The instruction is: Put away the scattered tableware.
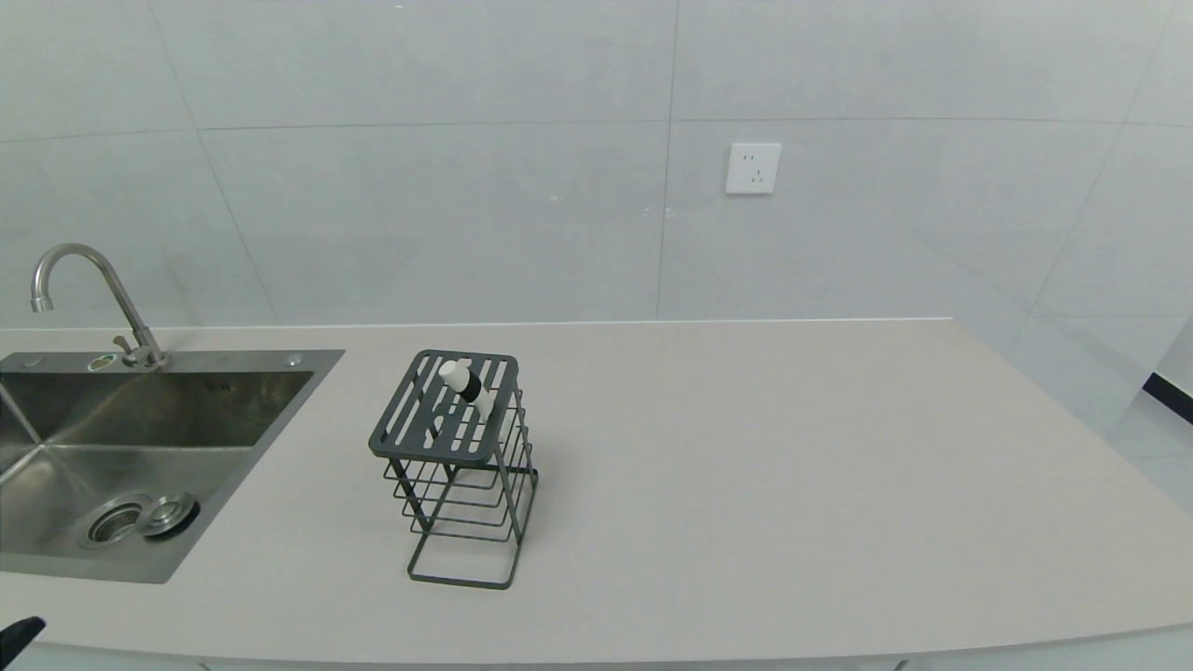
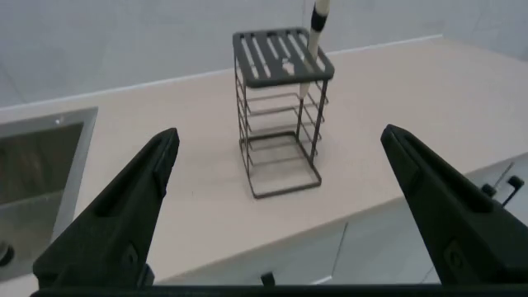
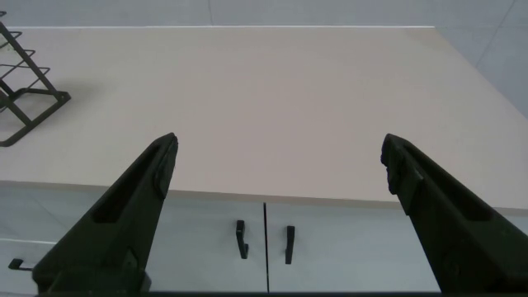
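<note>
A dark wire cutlery rack [image 1: 457, 466] stands upright on the beige counter [image 1: 746, 466], a little right of the sink. A utensil with a white and black handle [image 1: 463, 380] sticks up through a slot in the rack's slatted top. In the left wrist view the rack [image 2: 279, 124] and the utensil handle [image 2: 319, 25] lie ahead of my left gripper [image 2: 280, 206], which is open, held off the counter's front edge with nothing between its fingers. My right gripper [image 3: 276, 206] is open too, in front of the counter's edge, well right of the rack's base [image 3: 21, 107].
A steel sink [image 1: 121, 457] with a curved tap [image 1: 93, 298] is set into the counter's left end. A tiled wall with a white socket [image 1: 752, 168] rises behind. Cabinet doors with dark handles [image 3: 264, 241] lie below the counter's front edge.
</note>
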`<state>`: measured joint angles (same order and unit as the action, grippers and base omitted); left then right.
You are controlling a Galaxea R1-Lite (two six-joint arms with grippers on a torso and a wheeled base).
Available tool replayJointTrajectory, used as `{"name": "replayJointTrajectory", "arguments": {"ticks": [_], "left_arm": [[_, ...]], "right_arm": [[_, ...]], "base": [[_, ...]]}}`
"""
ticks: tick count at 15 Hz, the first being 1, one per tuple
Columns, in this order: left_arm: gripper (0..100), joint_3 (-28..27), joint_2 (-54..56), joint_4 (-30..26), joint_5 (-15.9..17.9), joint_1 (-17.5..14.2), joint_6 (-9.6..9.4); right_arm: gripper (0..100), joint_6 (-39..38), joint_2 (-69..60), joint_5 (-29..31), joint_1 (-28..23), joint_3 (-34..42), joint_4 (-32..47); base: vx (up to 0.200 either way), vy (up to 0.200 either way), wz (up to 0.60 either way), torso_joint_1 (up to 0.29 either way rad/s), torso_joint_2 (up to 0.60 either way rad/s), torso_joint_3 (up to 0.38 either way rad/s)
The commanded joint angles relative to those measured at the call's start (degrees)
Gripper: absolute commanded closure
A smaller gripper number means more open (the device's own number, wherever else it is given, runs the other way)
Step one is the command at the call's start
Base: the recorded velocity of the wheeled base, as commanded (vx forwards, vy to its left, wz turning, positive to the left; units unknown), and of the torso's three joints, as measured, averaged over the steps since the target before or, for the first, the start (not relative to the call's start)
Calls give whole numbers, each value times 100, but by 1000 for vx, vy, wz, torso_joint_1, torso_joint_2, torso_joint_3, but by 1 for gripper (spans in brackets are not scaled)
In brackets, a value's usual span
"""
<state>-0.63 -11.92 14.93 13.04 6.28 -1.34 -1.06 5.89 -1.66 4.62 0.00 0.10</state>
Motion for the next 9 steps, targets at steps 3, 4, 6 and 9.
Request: {"name": "replayJointTrajectory", "arguments": {"ticks": [3,4,6,9], "left_arm": [[0,63,1148,-1247,-162,-654,-103],[0,55,1192,-1282,-188,-628,-235],[0,63,1192,-1432,-566,-628,-481],[0,63,1192,-1449,-918,-628,-297]], "right_arm": [[0,1,0,-1,4,0,-1],[0,1,0,-1,-5,0,-1],[0,1,0,-1,-5,0,-1],[0,9,0,-1,4,0,-1]], "base": [[0,0,0,0,0,0],[0,0,0,0,0,0],[0,0,0,0,0,0],[0,0,0,0,0,0]]}}
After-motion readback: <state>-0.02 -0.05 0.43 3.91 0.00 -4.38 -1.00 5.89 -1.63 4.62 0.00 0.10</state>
